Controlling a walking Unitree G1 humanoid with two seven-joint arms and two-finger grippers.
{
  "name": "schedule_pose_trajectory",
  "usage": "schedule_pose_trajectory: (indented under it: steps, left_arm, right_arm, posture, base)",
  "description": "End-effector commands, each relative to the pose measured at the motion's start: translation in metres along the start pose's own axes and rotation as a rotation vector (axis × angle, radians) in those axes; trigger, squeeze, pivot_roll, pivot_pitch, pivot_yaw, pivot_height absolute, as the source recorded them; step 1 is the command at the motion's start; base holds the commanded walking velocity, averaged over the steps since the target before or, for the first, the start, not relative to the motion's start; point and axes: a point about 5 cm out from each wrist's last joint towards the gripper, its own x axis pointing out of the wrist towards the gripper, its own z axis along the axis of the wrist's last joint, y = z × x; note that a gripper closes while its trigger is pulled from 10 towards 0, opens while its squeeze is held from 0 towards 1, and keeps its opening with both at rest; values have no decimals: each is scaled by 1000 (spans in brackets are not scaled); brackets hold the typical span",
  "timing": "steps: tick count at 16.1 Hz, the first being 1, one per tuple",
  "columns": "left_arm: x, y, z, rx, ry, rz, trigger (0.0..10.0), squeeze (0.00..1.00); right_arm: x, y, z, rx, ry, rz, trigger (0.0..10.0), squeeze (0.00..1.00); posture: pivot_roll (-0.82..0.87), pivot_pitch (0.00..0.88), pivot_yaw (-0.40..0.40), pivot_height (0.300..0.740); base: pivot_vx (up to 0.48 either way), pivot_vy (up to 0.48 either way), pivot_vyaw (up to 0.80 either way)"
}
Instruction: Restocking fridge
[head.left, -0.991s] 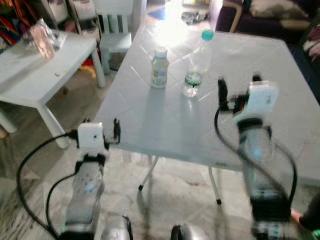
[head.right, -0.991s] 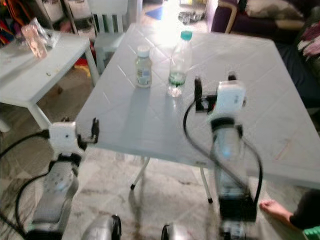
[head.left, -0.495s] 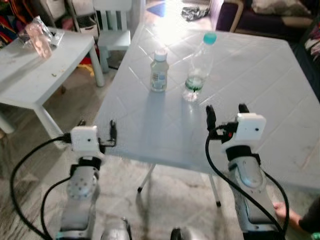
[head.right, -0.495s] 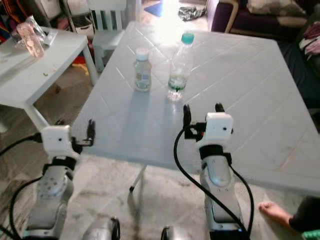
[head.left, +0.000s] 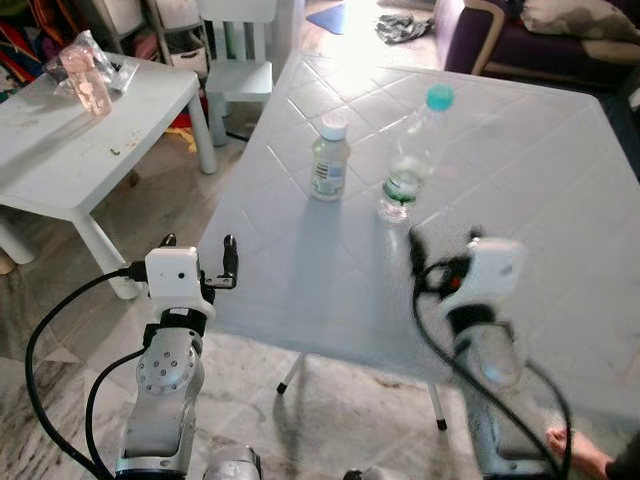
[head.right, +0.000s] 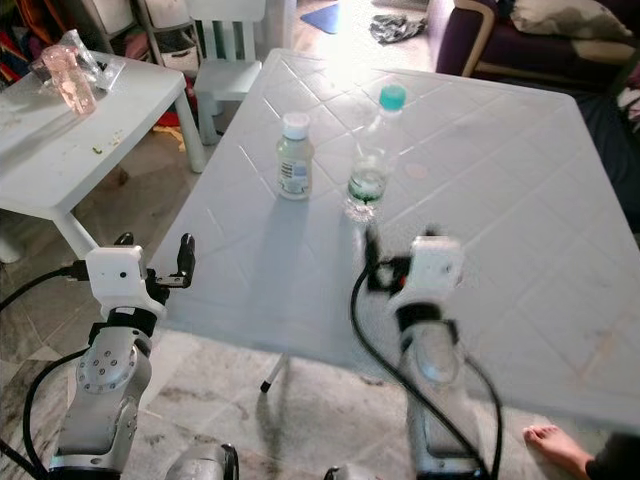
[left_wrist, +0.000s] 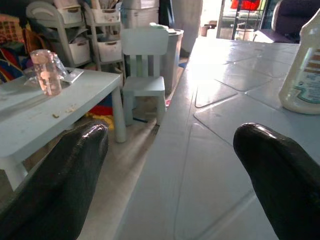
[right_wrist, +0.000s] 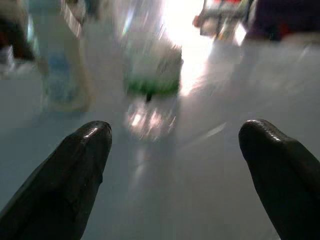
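two bottles stand upright on the grey tiled worktop (head.left: 330, 290), upper centre of the head frames. the small white-capped bottle (head.left: 328, 160) sits just left of the clear bottle with the teal cap (head.left: 412, 155); they are near each other but apart. both are well in from the near edge, so an arm has to reach over the worktop to get them.

right gripper (head.left: 441, 250) is over the worktop, lower right of centre, just below the clear bottle and apart from it. its fingers are spread wide with nothing between them. the arm is motion-blurred. in the right wrist view the clear bottle's base (right_wrist: 150, 75) lies ahead between the two fingers (right_wrist: 75, 170), so it looks lined up for that bottle.

left gripper (head.left: 198, 255) is at lower left, off the worktop's near-left corner, fingers apart and empty. its wrist view looks along the worktop edge, with the small bottle (left_wrist: 302, 70) at the right margin. it looks parked, not engaged.

a small white side table (head.left: 60, 150) at upper left carries a pink cup (head.left: 88, 80). a bare foot (head.left: 580, 462) of a person shows at bottom right.

judgement: early stage, nothing picked yet; next is closing in on the clear bottle. tall and mostly empty, so it could tip if nudged.
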Motion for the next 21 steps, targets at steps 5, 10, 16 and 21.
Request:
schedule_pose_trajectory:
  steps: [5,10,16,21]
  left_arm:
    - [-2,-3,-6,1,27,-17,10000,0]
    - [-3,-5,-7,-17,30,-39,10000,0]
    - [-3,-8,-6,-23,26,-53,10000,0]
    - [-3,-8,-6,-39,23,-37,10000,0]
  right_arm:
    - [0,-8,-1,-7,13,-8,10000,0]
    - [2,-8,2,-10,-9,-19,10000,0]
    - [2,-8,0,-11,2,-17,10000,0]
    - [3,-5,-2,-15,10,2,10000,0]
  posture:
    - [109,90,-58,740]
    - [107,90,-58,740]
    - [106,95,-57,740]
    - [107,96,-59,740]
  base:
    - [59,0,0]
    - [268,0,318]
    - [426,0,0]
    - [349,0,0]
